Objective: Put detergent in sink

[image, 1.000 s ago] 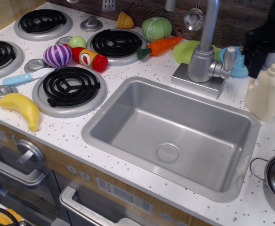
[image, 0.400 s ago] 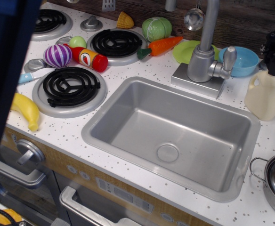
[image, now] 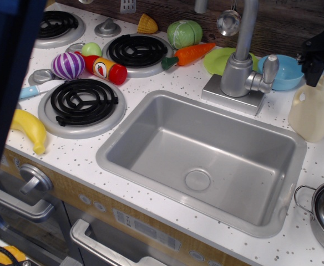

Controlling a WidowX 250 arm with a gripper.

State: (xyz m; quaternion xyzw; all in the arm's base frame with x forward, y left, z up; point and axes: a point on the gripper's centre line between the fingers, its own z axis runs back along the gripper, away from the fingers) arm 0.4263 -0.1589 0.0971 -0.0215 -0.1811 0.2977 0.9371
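At the right edge of the frame the black claw reaches down from above onto the top of the detergent; whether its fingers are apart or clamped cannot be told. The detergent stands upright on the white tabletop, just beside the upper right corner of the sink.

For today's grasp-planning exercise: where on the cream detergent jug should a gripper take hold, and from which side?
Probably the neck and cap, from above. The detergent stands upright right of the sink, its body wide and its top narrow; the gripper already sits over the cap, which it hides.
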